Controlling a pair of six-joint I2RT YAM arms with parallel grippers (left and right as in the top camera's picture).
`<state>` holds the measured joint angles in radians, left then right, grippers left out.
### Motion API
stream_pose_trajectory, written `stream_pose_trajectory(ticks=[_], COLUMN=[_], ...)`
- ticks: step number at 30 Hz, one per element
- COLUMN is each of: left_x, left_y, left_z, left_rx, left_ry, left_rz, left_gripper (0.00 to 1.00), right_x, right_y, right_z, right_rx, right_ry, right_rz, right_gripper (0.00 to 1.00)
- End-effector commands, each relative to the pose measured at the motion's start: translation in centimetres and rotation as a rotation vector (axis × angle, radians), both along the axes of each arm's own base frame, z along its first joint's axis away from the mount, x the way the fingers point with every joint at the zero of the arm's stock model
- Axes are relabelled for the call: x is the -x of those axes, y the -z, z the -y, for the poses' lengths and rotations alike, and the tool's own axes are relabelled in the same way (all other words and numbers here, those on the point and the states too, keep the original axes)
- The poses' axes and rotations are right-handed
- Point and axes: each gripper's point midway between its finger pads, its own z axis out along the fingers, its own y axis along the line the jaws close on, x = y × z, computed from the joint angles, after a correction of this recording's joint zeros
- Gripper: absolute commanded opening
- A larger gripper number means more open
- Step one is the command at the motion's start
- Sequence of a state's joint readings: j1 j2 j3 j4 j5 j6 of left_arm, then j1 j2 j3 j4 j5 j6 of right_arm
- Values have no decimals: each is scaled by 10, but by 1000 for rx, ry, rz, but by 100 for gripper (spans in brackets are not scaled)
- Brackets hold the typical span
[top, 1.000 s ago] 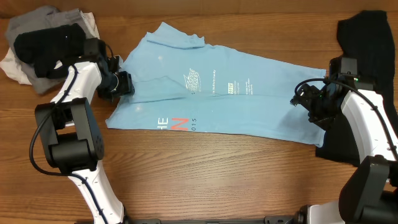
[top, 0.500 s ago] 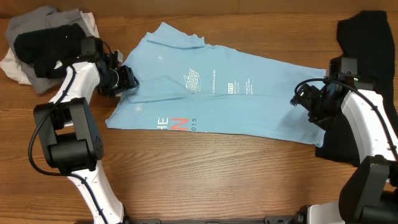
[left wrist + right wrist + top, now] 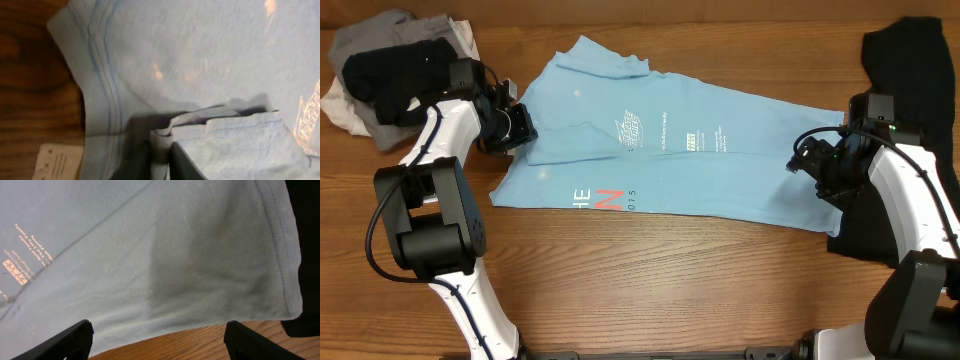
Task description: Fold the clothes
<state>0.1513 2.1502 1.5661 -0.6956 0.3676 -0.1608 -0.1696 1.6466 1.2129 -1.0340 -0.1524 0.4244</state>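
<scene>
The sky-blue T-shirt [image 3: 740,175] lies spread flat across the middle of the wooden table [image 3: 650,280], with its red-and-white lettering [image 3: 597,198] near the cloth's front edge. At the shirt's left end, the left gripper [image 3: 523,126] is closed on a raised fold of blue fabric (the wrist camera shows the hem ridged up between the dark fingers, and a white label [image 3: 55,161] lying beside it). At the opposite end, the right gripper [image 3: 808,160] hovers over the shirt's stitched edge, its fingers [image 3: 65,340] spread wide with nothing between them. A black garment [image 3: 910,70] lies along the table's right side, meeting the shirt's right hem and partly under the right arm. A heap of grey, black and white clothes [image 3: 390,60] sits at the back left corner, just beside the left arm.
</scene>
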Motion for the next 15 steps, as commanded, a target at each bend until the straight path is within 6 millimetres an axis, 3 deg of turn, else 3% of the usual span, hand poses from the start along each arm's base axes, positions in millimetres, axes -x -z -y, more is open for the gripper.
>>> stream_pose_trajectory(ticks=[1, 15], left_x=[-12, -62], left_y=[-6, -38], left_z=[1, 6], left_rx=[10, 26], left_ry=[2, 36], left_rz=[44, 291], left_gripper=[4, 4], right_x=[-6, -5], right_y=[-11, -10], right_z=[1, 7], right_rx=[10, 47], right_ry=[-12, -5], right_rz=[39, 33], right_gripper=[88, 81])
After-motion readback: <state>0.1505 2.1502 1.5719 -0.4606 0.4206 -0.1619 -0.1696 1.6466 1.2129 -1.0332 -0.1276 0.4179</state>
